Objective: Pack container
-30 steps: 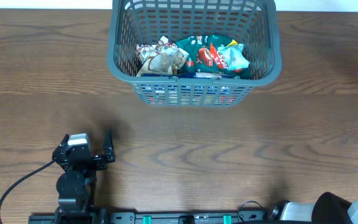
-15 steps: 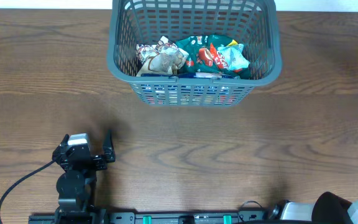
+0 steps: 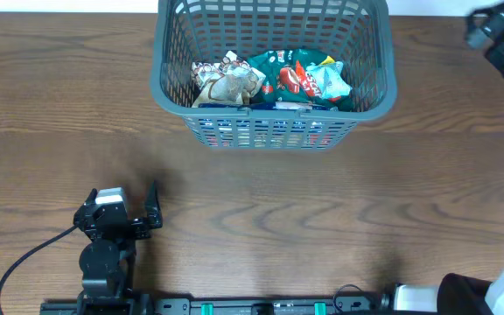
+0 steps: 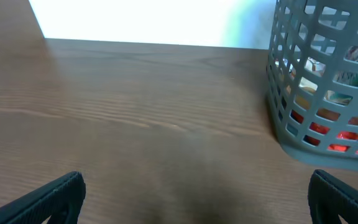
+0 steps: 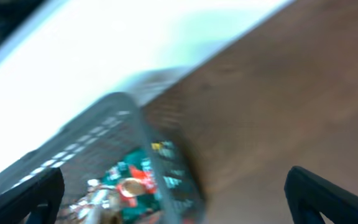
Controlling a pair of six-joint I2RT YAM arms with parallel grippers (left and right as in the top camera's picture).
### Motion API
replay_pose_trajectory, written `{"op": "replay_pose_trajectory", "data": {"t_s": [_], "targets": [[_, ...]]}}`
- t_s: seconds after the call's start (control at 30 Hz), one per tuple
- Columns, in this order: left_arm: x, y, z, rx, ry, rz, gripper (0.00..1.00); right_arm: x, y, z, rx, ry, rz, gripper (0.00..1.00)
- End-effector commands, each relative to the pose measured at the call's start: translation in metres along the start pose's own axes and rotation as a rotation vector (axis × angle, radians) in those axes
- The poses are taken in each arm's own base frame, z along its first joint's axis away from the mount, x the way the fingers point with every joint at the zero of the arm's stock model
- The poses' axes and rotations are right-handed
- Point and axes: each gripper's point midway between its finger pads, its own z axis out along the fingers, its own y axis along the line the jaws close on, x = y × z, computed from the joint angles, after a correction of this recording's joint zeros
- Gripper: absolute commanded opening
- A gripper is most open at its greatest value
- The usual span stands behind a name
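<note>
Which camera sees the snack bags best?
The overhead view: it looks straight down on the snack bags in the basket. The left wrist view only glimpses them through the slots; the right wrist view is blurred.

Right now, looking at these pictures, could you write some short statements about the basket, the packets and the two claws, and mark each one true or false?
1. The large grey plastic lattice basket holds colourful snack packets. True.
2. The left claw is shut on a packet. False: it is open and holds nothing.
3. The right claw is open. True.
4. Packets lie on the brown wooden table beside the basket. False: every packet in view is inside the basket.
</note>
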Motion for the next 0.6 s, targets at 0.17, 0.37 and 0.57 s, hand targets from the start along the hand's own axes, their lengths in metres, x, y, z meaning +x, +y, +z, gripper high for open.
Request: {"op": "replay_pose_trajectory", "data": {"t_s": [0.17, 0.37, 0.57], "targets": [[0.01, 0.004, 0.003, -0.025, 0.018, -0.003, 0.99, 0.016, 0.061, -0.008, -0.104, -0.044, -0.098, 0.99], [0.01, 0.004, 0.003, -0.025, 0.018, -0.003, 0.99, 0.022, 0.083, -0.028, -0.181, -0.088, -0.129, 0.99], [0.01, 0.004, 0.003, -0.025, 0.018, -0.003, 0.99, 0.031, 0.082, -0.049, -0.251, -0.154, -0.131, 0.99]]}}
